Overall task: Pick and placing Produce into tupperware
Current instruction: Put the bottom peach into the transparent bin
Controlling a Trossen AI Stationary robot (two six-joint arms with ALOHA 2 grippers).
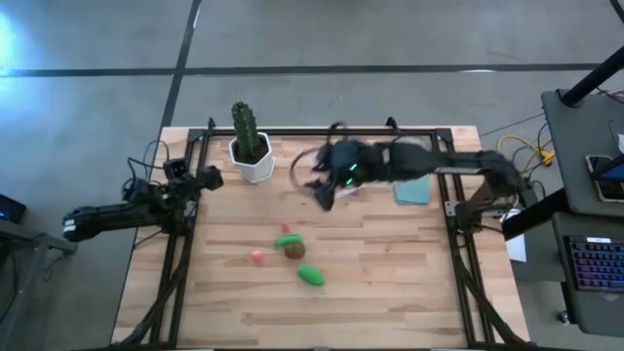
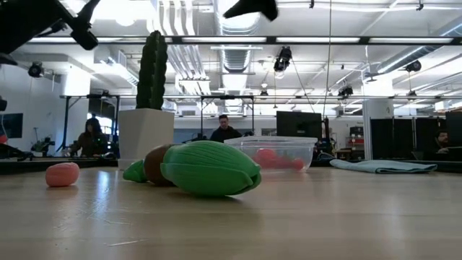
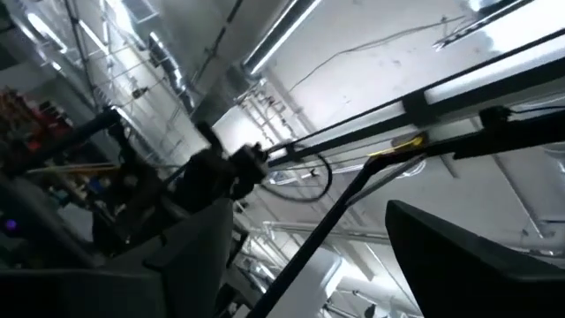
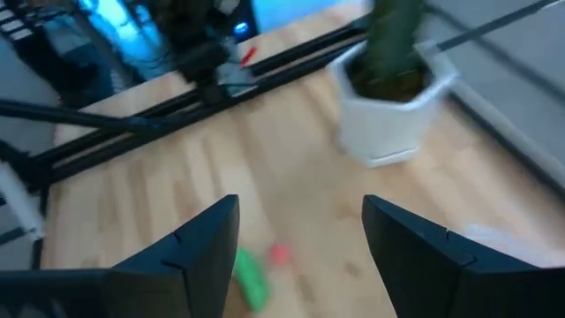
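Produce lies near the middle of the desk [image 1: 390, 283]: a big green piece [image 1: 311, 275] is closest to the front edge, a brown ball [image 1: 294, 250] sits just behind it, a smaller green piece [image 1: 286, 239] touches the ball, and a little pink piece [image 1: 257, 256] rests a bit to the left of them. In the low view the big green piece [image 2: 209, 168] hides part of the brown ball [image 2: 154, 165], and the pink piece [image 2: 62, 174] sits alone. The clear tub [image 2: 271, 153] stands toward the back of the desk with red pieces [image 2: 266, 158] inside it. In the high view the right arm covers most of the tub. The right fingers [image 4: 300, 256] hang above the desk over that spot, spread apart and empty. A blue cloth [image 1: 411, 190] lies near the back right corner. A cactus [image 1: 245, 127] in a white pot [image 1: 253, 161] stands near the back edge, left of the tub. The left arm [image 1: 136, 208] waits off the left edge of the desk, and its fingers [image 3: 199, 265] are spread apart and empty, pointing up at the ceiling. People [image 2: 226, 130] sit far behind the desk.
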